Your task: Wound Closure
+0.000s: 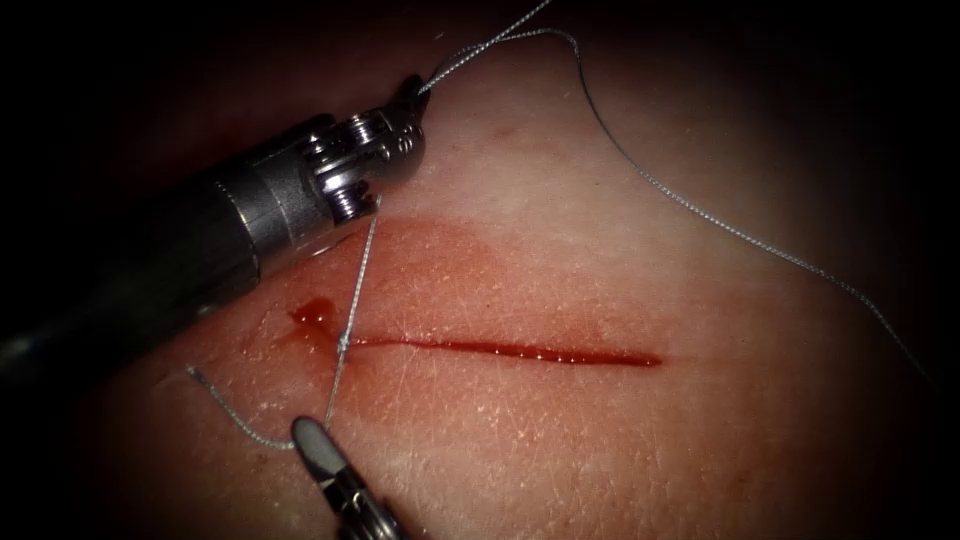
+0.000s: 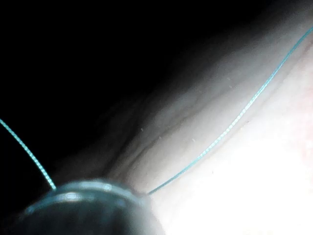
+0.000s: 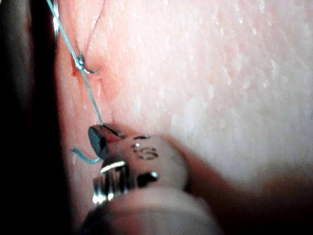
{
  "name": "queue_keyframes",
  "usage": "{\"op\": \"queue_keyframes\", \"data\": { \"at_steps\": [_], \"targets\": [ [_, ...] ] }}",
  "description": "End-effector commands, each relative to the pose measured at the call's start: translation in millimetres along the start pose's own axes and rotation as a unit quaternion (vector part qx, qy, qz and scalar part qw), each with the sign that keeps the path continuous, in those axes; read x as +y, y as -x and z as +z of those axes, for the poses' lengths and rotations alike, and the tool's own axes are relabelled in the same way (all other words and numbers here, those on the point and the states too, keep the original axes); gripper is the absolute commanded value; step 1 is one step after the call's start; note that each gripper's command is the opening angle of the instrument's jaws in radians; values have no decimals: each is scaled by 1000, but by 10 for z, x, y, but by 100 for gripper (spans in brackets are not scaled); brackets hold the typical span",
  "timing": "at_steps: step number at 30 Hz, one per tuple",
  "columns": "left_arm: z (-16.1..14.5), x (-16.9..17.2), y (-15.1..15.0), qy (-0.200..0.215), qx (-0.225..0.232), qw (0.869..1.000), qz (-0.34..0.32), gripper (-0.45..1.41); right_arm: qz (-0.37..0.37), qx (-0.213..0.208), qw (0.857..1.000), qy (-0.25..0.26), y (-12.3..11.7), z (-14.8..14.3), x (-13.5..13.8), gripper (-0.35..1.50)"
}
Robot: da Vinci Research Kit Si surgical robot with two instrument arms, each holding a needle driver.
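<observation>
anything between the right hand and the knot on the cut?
Nothing visible. The right hand is shut on the thread just below the knot at the cut's left end; bare tissue between. The left hand holds the thread above. I can't see a needle.
</observation>
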Motion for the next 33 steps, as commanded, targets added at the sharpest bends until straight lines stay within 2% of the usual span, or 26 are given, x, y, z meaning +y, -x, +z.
{"op": "queue_keyframes", "data": {
  "at_steps": [1,4,5,6,7,8,9,10,11,12,13,14,15,17,19,20,22,25,28,33],
  "targets": [
    [2,10,10,4,-1,1000,-3,-45,-1,0,1000,-2,-2,7,-6,-35],
    [2,10,10,5,0,1000,-5,-45,-13,1,1000,-3,-2,7,-5,-35],
    [-1,9,9,-8,-7,1000,-19,-45,-58,19,998,0,-7,11,-9,-35],
    [-5,9,9,-20,-11,999,-34,-45,-77,27,997,3,-9,13,-12,-16],
    [-26,15,13,-58,-1,991,-123,-45,-111,33,993,-4,-28,19,-25,89],
    [-36,21,16,-74,14,981,-176,-45,-119,18,993,-10,-35,17,-29,98],
    [-49,35,25,-106,26,965,-239,-45,-144,-18,989,-20,-47,12,-36,110],
    [-56,43,28,-124,28,955,-267,-45,-160,-33,986,-27,-56,6,-39,113],
    [-74,63,35,-152,28,937,-313,-45,-186,-50,980,-39,-69,-5,-46,118],
    [-98,86,42,-180,36,912,-366,-45,-218,-54,973,-58,-84,-25,-55,128],
    [-105,92,44,-186,34,908,-375,-45,-222,-55,972,-61,-87,-29,-58,128],
    [-113,97,46,-194,32,897,-395,-45,-243,-55,966,-67,-92,-36,-63,125],
    [-130,102,50,-213,20,883,-417,-45,-289,-52,953,-69,-111,-45,-80,121],
    [-144,96,52,-233,14,871,-433,-45,-333,-29,941,-58,-137,-34,-95,120],
    [-148,92,55,-245,3,869,-429,-45,-386,-28,920,-63,-155,-18,-90,120],
    [-149,92,57,-253,-5,863,-438,-45,-412,-32,908,-67,-165,-6,-82,121],
    [-148,97,62,-256,-9,861,-439,-45,-459,-33,886,-59,-177,15,-67,130],
    [-146,103,68,-256,-20,859,-444,-45,-506,-54,860,-45,-187,46,-53,133],
    [-145,110,75,-252,-26,858,-446,-45,-525,-47,849,-43,-203,83,-47,143],
    [-146,115,78,-250,-27,858,-447,-45,-542,-55,837,-51,-208,106,-46,148]
  ]
}}
